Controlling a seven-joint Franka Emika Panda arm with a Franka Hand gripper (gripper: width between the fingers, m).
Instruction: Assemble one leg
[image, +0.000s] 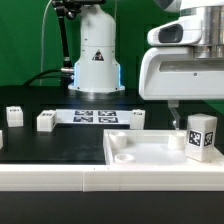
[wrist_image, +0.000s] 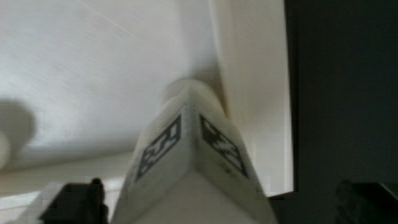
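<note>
Item: 1 leg (image: 201, 135), stood upright in the corner of the white top (image: 140, 160) toward the exterior view's right; gripper (wrist_image: 222, 204) spread about it, neither finger seen touching; step judged seating; next, a square grasp and twisting-in is called for.
</note>
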